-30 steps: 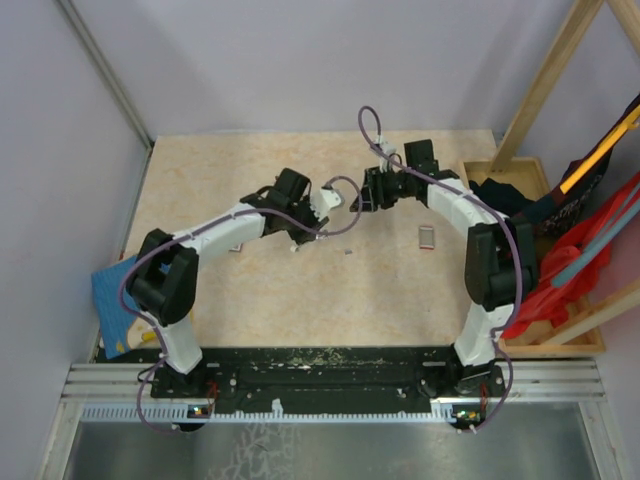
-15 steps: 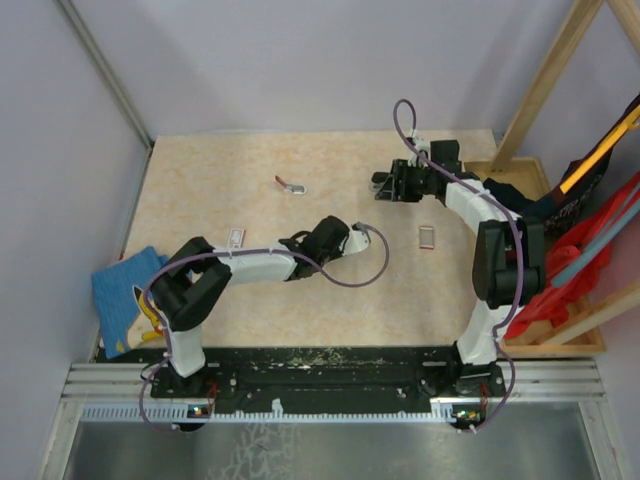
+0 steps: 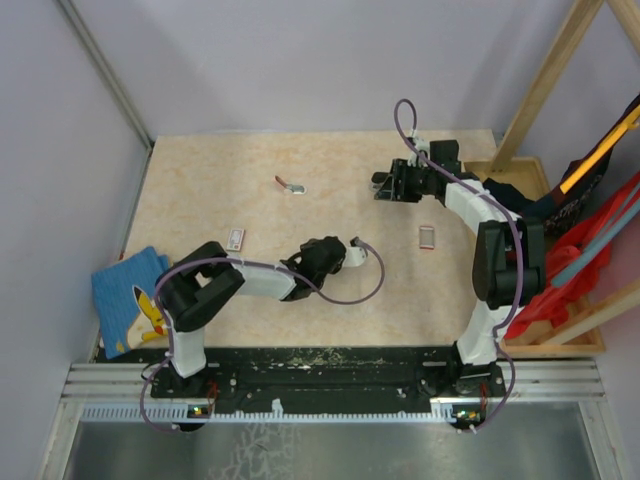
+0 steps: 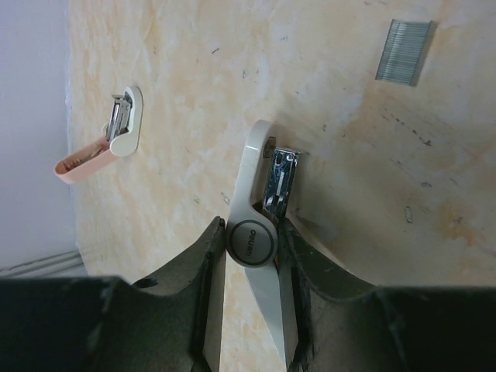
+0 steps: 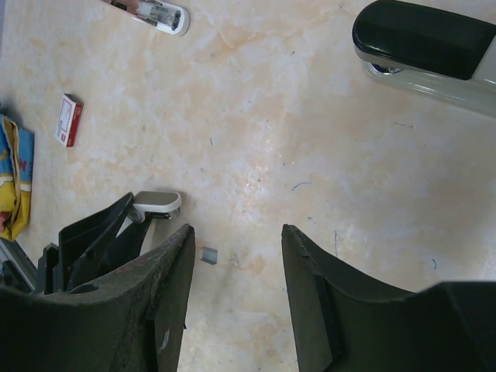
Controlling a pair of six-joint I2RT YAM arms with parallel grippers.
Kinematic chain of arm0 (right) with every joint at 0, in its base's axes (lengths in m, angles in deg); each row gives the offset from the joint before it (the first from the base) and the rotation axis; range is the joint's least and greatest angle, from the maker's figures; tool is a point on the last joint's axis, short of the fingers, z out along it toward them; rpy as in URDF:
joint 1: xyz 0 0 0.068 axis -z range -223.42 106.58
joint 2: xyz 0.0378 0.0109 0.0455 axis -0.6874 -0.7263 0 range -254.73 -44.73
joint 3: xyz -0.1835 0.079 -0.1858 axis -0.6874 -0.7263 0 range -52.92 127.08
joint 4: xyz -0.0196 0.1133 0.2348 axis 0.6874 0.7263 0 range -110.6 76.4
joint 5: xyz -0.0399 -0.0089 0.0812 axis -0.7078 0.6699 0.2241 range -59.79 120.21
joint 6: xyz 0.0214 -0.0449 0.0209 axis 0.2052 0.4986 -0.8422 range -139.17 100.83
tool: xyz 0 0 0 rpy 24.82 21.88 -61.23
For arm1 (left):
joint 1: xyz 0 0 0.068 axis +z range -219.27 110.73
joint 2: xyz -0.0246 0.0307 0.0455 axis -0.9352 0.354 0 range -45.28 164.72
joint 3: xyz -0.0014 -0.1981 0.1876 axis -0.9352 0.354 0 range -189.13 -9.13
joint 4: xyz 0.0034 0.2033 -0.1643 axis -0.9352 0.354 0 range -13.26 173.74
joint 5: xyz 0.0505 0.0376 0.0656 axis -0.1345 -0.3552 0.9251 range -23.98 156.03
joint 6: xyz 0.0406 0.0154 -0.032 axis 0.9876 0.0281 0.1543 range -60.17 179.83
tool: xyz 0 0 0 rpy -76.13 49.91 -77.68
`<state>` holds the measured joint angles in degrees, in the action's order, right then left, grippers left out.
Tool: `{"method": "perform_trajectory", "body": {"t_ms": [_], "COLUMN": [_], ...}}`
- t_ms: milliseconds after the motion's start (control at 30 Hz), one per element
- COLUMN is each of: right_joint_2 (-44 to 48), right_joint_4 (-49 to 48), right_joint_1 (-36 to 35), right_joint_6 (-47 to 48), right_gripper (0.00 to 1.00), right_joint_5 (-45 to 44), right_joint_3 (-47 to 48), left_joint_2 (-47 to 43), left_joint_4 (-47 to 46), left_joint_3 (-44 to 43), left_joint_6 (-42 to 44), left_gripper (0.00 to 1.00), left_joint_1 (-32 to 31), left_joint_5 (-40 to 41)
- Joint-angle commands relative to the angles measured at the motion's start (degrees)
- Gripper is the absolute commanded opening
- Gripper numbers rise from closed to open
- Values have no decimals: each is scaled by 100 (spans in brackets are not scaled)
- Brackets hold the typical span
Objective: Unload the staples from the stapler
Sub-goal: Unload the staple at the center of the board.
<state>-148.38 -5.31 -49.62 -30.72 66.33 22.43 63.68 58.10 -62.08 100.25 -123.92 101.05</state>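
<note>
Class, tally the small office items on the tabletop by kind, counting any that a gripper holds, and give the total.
Black-topped stapler: 1
Staple strip: 1
Small staplers: 2 (grey stapler in the left gripper, pink-tailed stapler)
Red-and-white boxes: 2
Total: 6

- Black-topped stapler: slim, with a glossy black top arm over a pale silvery-grey base. It is closed, lies flat on the table, and sits toward the far right.
- Staples (image 4: 403, 50): one short grey strip of many staples joined side by side. It lies flat and loose near the middle of the table, well apart from the black-topped stapler.
</note>
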Motion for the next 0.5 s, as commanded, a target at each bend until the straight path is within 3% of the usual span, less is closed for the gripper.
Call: {"method": "perform_trajectory", "body": {"t_ms": [0,100,200,267,300,367,433,467], "right_joint_2": [341,349,358,355,355,350,357,362], "right_joint_4": [-321,-329,-340,-347,-343,-355,-354,-358], "right_joint_1": [32,40,40,41,41,44,40,40], "right_joint_6": [-50,-57,-62,-66,-75,-89,-97,-93], "right_gripper": [49,49,49,49,49,49,49,49], "right_joint_5": [62,84,97,118,127,137,141,143], "right_joint_3": [-29,-37,-51,-48,-47,-57,-64,-64], "left_joint_2": [-46,-304,-160,-1,0,-208,-340,-341], "left_joint_4": [-407,-906,-342,584,726,155,-1269,-1482], "left_joint_3": [155,518,259,-79,-111,182,631,701], "left_joint_6": [-233,-446,-588,-540,-691,-858,-454,-318], "left_gripper": [0,0,1,0,0,0,0,1], "left_joint_1": [-119,-116,-109,-113,-111,-73,-74,-57], "left_joint_5": [-62,-436,-697,-1480,-1492,-1140,-436,-294]}}
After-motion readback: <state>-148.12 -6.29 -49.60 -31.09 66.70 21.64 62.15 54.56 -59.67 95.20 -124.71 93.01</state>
